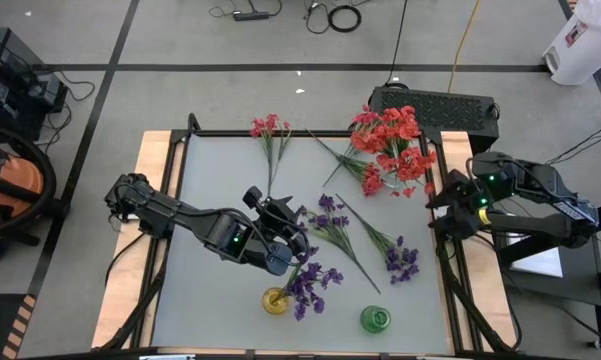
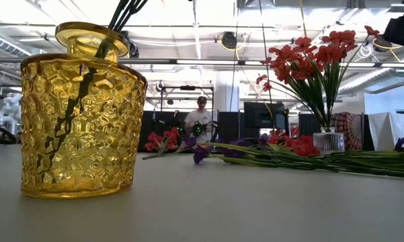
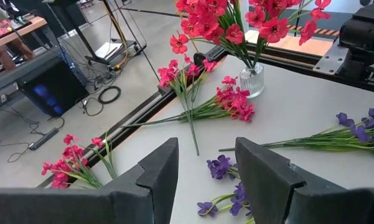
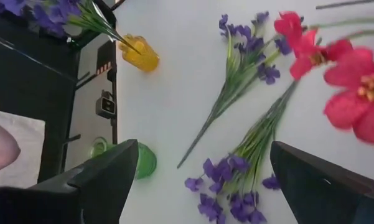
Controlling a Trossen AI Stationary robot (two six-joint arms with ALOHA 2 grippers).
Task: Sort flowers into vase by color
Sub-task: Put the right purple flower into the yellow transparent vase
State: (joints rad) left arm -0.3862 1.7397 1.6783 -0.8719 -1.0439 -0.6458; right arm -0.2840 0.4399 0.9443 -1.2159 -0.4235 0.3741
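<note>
While the yellow vase [image 1: 275, 300] stands at the table's near edge, about 6 o'clock from the centre, purple sprigs [image 1: 306, 285] already sit in it, stems down in the neck. Green vase [image 1: 375, 319] just right of it at 5 o'clock; nothing seen in it.

Left gripper [image 1: 292, 238] hangs over mid-table just above the yellow vase, fingers [image 3: 157, 176] parted, nothing between them. Arm reaches in from 9 o'clock.

Loose purple sprig [image 1: 330, 219] lies just right of that gripper, near centre. Second loose purple sprig [image 1: 398, 258] at 4 o'clock, blossoms toward the near edge, stem running back toward centre.

Right gripper [image 1: 442, 207] moves at the table's right edge, 3 o'clock, released, jaws wide and empty.

Farther back: two red sprigs lie flat at 2 o'clock, beside the clear glass vase [image 3: 252, 81]. That vase holds a full bunch of red flowers [image 1: 392, 135] at 1 o'clock, near the far right corner. Pink-red sprig [image 1: 270, 130] lies alone at 12 o'clock, blossoms at the far edge.

Beyond the table, low view: a person [image 2: 200, 119] standing in the room.
</note>
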